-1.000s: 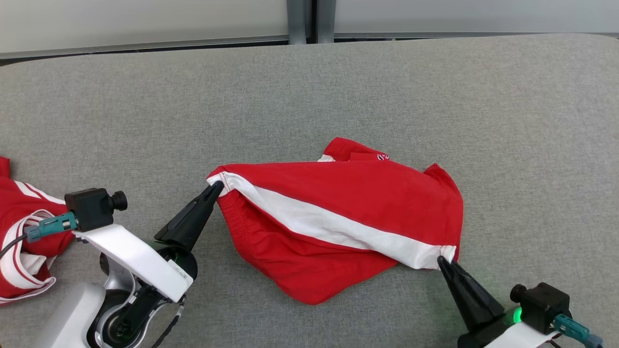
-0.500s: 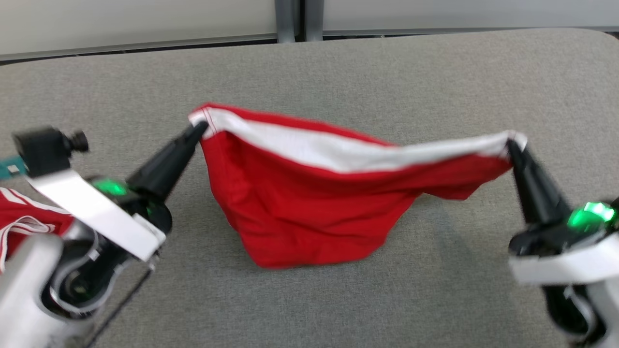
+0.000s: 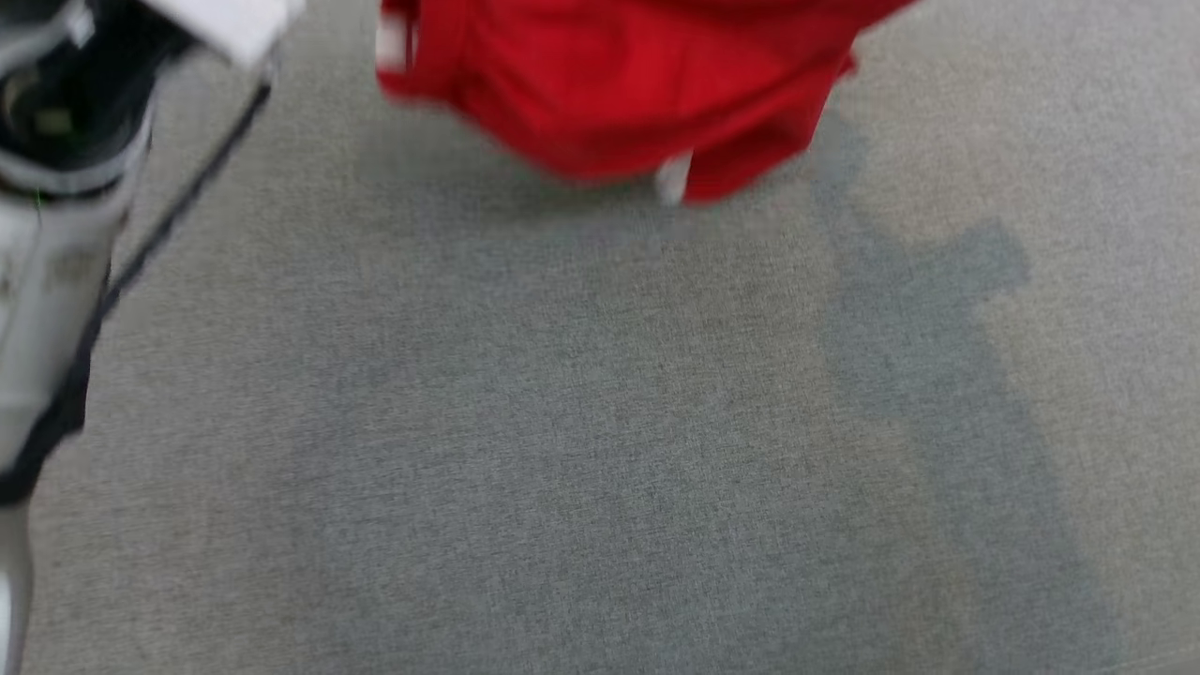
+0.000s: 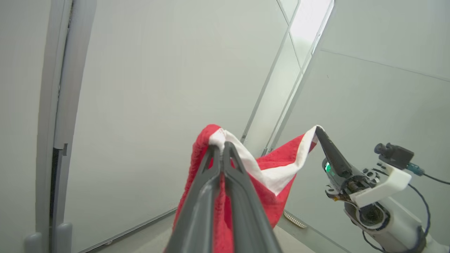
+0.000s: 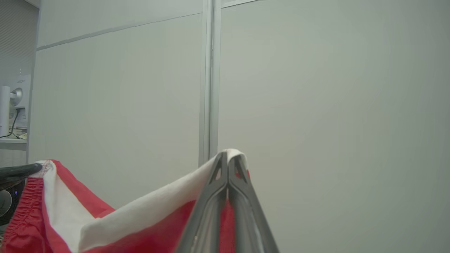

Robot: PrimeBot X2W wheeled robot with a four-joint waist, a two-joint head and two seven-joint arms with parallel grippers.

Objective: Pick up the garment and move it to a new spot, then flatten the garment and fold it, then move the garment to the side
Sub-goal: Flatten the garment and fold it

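The garment point(image 3: 637, 84), red shorts with a white side stripe, hangs in the air above the grey table point(image 3: 600, 422); its lower part shows at the top of the head view, blurred. In the left wrist view my left gripper point(image 4: 220, 144) is shut on one white-edged corner of the garment point(image 4: 270, 168). Across from it in that view, my right gripper point(image 4: 317, 130) pinches the other end of the stripe. In the right wrist view the right gripper point(image 5: 228, 156) is shut on a white corner of the garment point(image 5: 140, 211), and the left gripper's fingertip point(image 5: 24, 169) holds the far elastic corner.
Part of my left arm point(image 3: 56, 216) with a dark cable runs down the left edge of the head view. The garment and arms cast shadows on the table. Pale wall panels point(image 5: 316, 105) stand behind the lifted cloth.
Both grippers have lifted the garment off the table, stretched between them, until its top left the head view. The head view itself has shifted. The right gripper closed on its corner.
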